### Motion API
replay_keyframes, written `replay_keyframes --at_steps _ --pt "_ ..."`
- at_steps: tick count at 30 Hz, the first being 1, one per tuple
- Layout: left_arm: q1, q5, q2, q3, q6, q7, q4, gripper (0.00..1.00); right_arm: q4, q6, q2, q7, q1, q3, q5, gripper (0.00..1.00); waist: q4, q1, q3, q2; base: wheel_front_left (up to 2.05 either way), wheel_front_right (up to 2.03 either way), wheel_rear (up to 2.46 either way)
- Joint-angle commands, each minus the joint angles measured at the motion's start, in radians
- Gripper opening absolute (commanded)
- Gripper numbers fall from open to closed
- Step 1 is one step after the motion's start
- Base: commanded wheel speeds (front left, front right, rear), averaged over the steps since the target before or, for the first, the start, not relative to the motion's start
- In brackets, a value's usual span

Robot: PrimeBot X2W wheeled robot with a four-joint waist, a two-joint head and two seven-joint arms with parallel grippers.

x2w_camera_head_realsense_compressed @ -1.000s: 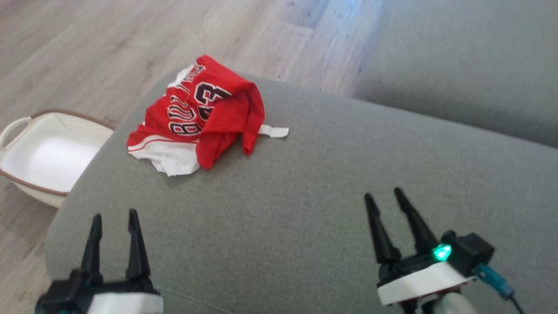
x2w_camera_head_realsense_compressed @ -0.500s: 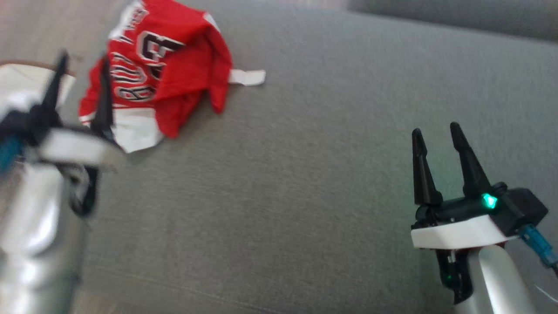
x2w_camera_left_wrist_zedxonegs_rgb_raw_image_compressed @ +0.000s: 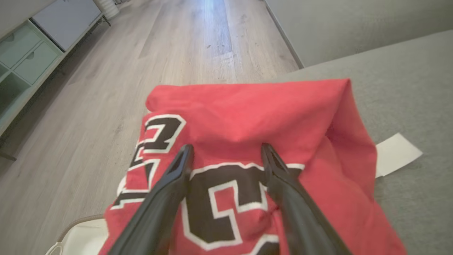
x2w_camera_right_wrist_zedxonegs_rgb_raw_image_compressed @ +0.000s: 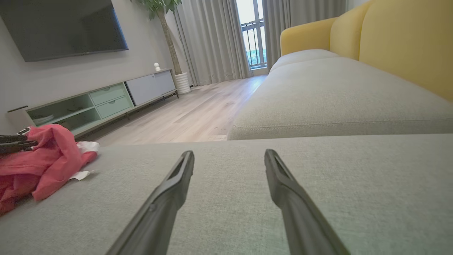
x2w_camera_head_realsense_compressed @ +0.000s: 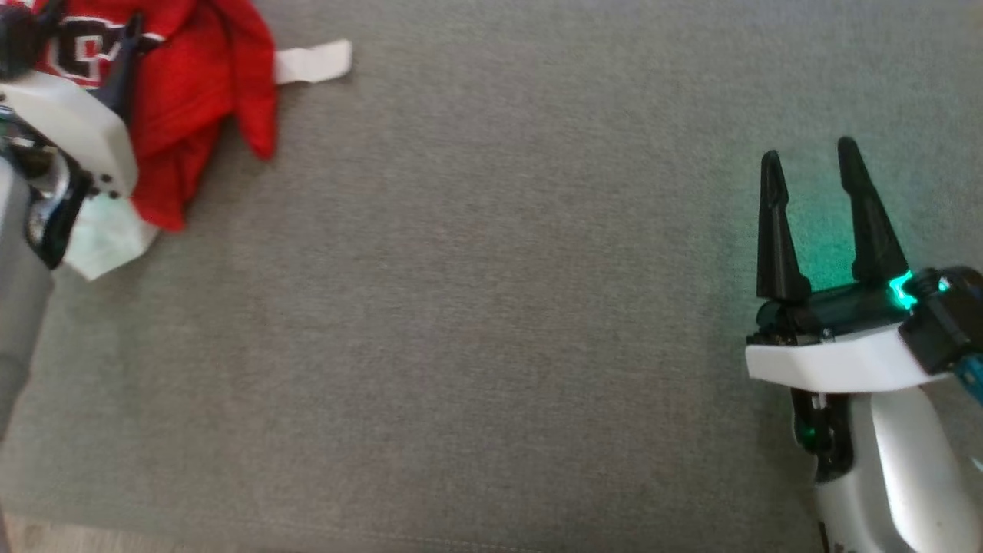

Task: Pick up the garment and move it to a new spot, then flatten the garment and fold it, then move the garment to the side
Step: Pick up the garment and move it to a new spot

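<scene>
The step in hand is judged to be the first pick-up. The sofa [x2w_camera_head_realsense_compressed: 491, 307], a broad grey seat of fine woven cloth, is bare over most of its width, so a new spot toward the middle can be reached without obstruction. The garment [x2w_camera_left_wrist_zedxonegs_rgb_raw_image_compressed: 247, 109] is found crumpled at the far left of the seat, close to the edge above the floor [x2w_camera_left_wrist_zedxonegs_rgb_raw_image_compressed: 198, 46]. A raised fold should be pinched deep enough that several layers are caught. The lift should be taken straight up before any sideways carry, so that hanging cloth is not dragged off the edge.

The left tool [x2w_camera_left_wrist_zedxonegs_rgb_raw_image_compressed: 226, 147] is held over the garment with its jaws fully spread and nothing gripped. Whether the tips touch the cloth cannot be told. The right tool [x2w_camera_head_realsense_compressed: 809, 147] is set at the near right above bare seat, equally wide open and empty.

The garment is a soft red jersey, limp and heaped, with black numerals edged in white and a white panel at its near side. The tools' fingers are long, dark, tapering and rigid. A small flat white strip [x2w_camera_head_realsense_compressed: 315, 61] is seen on the seat at the garment's right
</scene>
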Motion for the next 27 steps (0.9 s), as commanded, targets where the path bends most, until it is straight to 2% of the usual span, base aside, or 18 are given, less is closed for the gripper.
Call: replay_keyframes --at_steps 1,5,6,7,8,14,19,24,27 --pt "-0.057 -0.021 0.083 0.002 0.002 0.008 0.014 1.00 -0.040 -0.001 -0.004 -0.009 -0.021 0.029 0.000 1.00 -0.035 -0.0003 0.036 0.0000 0.00 0.00 0.00" --pt "-0.108 -0.025 0.099 -0.053 0.002 -0.020 0.099 1.00 -0.042 -0.001 -0.004 -0.009 -0.027 0.032 -0.002 1.00 -0.050 -0.0003 0.047 0.0000 0.00 0.00 0.00" --pt "-0.119 -0.033 0.095 -0.053 0.002 -0.034 0.120 0.85 -0.042 -0.001 -0.004 -0.009 -0.027 0.030 -0.002 1.00 -0.052 -0.0003 0.047 0.0000 0.00 0.00 0.00" --pt "-0.129 -0.038 0.092 -0.052 0.002 -0.056 0.140 0.24 -0.042 -0.001 -0.004 -0.009 -0.027 0.029 -0.001 1.00 -0.054 -0.0003 0.045 0.0000 0.00 0.00 0.00" --pt "-0.139 -0.039 0.089 -0.050 0.002 -0.081 0.159 0.00 -0.040 -0.001 -0.004 -0.009 -0.026 0.028 0.001 1.00 -0.055 -0.0003 0.041 0.0000 0.00 0.00 0.00" --pt "-0.188 -0.032 0.072 -0.036 0.009 -0.241 0.240 0.00 -0.017 -0.001 -0.004 -0.009 -0.014 0.032 0.020 1.00 -0.053 -0.0003 -0.022 0.0000 0.00 0.00 0.00" --pt "-0.201 -0.026 0.073 -0.027 0.012 -0.292 0.249 0.00 0.003 -0.001 -0.004 -0.009 -0.001 0.040 0.038 1.00 -0.050 -0.0003 -0.089 0.0000 0.00 0.00 0.00" --pt "-0.204 -0.013 0.085 -0.006 0.016 -0.309 0.180 0.00 0.024 -0.001 -0.004 -0.009 0.024 0.052 0.065 1.00 -0.046 -0.0003 -0.176 0.0000 0.00 0.00 0.00" --pt "-0.187 -0.007 0.093 0.029 0.020 -0.310 0.064 0.00 0.032 -0.001 -0.004 -0.009 0.042 0.052 0.086 1.00 -0.041 -0.0003 -0.228 0.0000 0.00 0.00 0.00"
